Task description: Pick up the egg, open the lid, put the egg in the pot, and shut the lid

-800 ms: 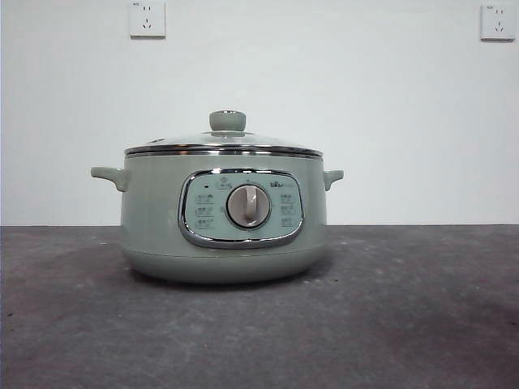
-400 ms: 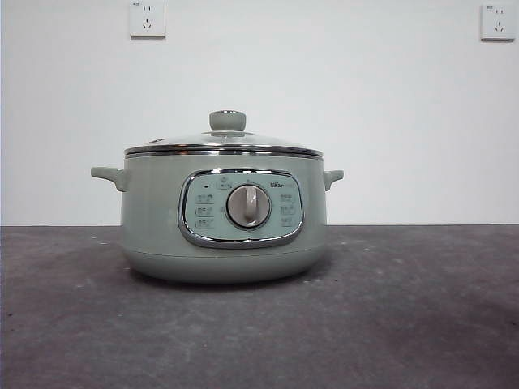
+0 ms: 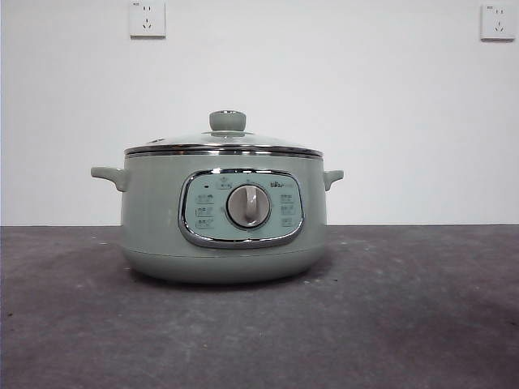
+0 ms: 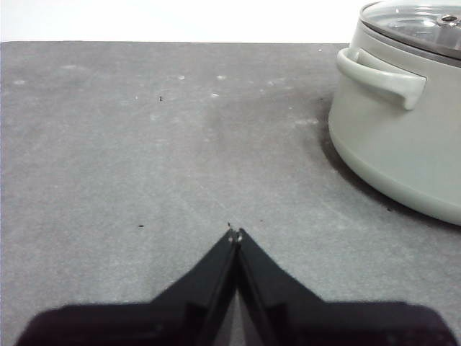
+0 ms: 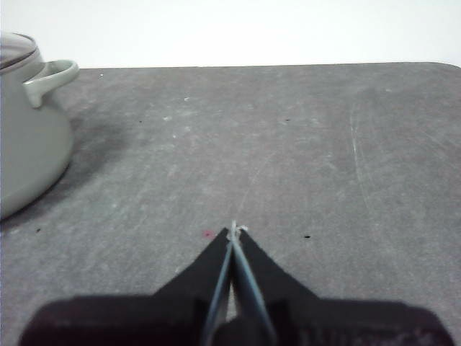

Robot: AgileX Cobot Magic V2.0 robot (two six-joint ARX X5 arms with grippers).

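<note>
A: We start with the surface [image 3: 422, 324]. The pot [image 3: 154, 211] stands on it, the lid [image 3: 268, 144] seated on its rim.

B: From the left gripper [image 4: 234, 236], jaws together and empty, we see the pot at two o'clock; from the right gripper [image 5: 234, 231], jaws likewise together, at ten o'clock.

A: And the egg?

B: We cannot see it in any view, so neither its direction, its axis nor the nearer arm can be given.

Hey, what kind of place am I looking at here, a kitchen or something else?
Probably a robot test bench, not a kitchen: a sage-green electric cooking pot with a clear glass lid stands alone on a bare dark grey table against a plain white wall with two sockets.
</note>
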